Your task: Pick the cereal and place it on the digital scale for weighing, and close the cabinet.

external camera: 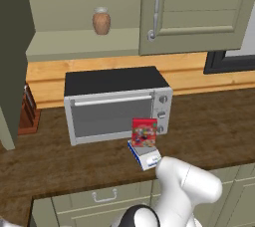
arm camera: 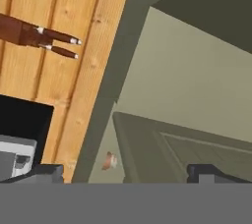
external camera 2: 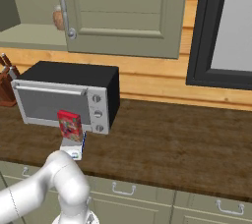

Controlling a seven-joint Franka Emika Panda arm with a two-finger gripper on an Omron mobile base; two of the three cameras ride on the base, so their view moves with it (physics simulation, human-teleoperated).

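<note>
I read the cereal [external camera: 144,132] as upright on the digital scale [external camera: 145,156], just in front of the toaster oven [external camera: 117,104] on the wooden counter [external camera: 209,121]. The cabinet [external camera: 196,12] has its left door swung open, a vase [external camera: 101,21] on its shelf. The gripper [arm camera: 125,171] is released, fingers spread wide, holding nothing, facing the cabinet door.

The red cereal box [external camera: 144,132] stands upright on the scale [external camera: 146,157]; the green cabinet [external camera: 199,12] has its left door open.
</note>
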